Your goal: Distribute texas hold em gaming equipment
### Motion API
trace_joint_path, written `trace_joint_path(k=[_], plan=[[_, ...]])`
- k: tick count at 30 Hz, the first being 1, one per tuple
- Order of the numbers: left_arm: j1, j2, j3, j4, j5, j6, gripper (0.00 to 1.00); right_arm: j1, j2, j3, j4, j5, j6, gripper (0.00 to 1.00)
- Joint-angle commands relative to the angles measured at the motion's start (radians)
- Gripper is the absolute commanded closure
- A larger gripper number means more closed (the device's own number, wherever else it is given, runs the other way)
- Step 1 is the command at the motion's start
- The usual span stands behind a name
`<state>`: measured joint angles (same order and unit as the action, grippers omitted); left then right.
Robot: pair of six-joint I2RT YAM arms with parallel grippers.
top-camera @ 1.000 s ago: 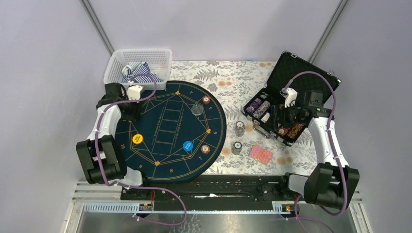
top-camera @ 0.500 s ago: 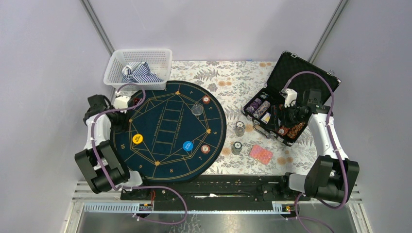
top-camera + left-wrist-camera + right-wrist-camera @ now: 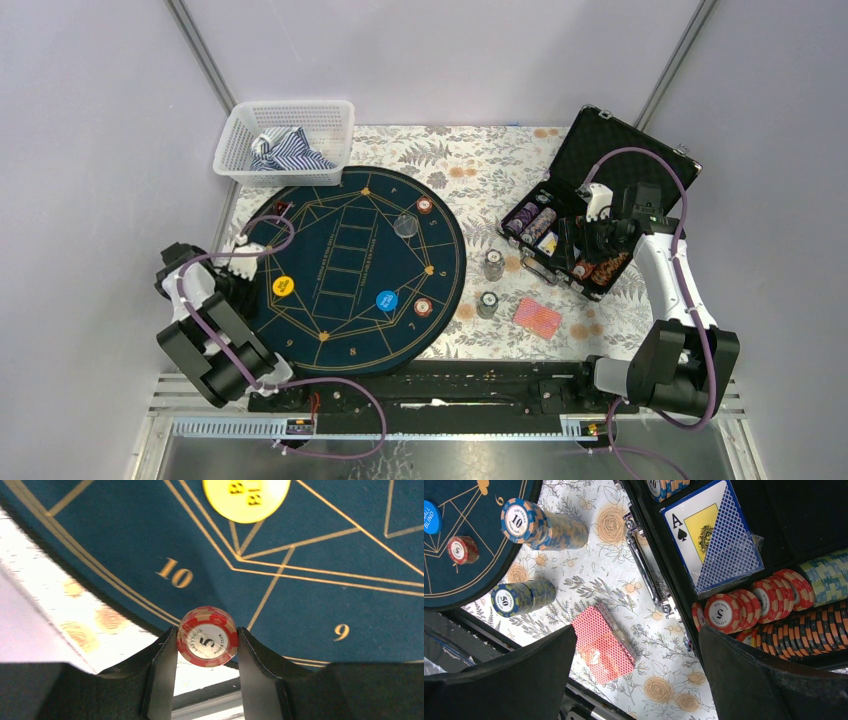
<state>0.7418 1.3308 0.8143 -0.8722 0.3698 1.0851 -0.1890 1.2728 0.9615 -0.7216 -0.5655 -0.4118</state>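
Red chips marked 5 sat clamped between the fingers of my left gripper, low in the centre of the left wrist frame, right over the mat's curved rim. Bare blue felt lay above them between the 10 and the 9, up to the yellow disc at the top edge. My right gripper hung spread wide over the red-backed cards, with the case's latched edge to their upper right.

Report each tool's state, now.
Left tool: closed, holding red 5 chips.
Right tool: open, holding nothing.
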Motion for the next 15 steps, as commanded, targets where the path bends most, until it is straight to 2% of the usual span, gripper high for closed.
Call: trace_joint_path(k=[1, 6, 15], plan=[[0.009, -0.07, -0.071, -0.051, 0.043, 0.142, 0.63, -0.003, -0.004, 0.02, -0.007, 0.002, -0.002, 0.0], [0.01, -0.085, -0.095, -0.022, 0.04, 0.137, 0.62, -0.003, -0.008, 0.019, -0.007, -0.005, -0.002, 0.0], [0.01, -0.017, -0.09, 0.042, 0.049, 0.112, 0.6, -0.003, -0.02, 0.014, -0.008, -0.008, -0.004, 0.0]])
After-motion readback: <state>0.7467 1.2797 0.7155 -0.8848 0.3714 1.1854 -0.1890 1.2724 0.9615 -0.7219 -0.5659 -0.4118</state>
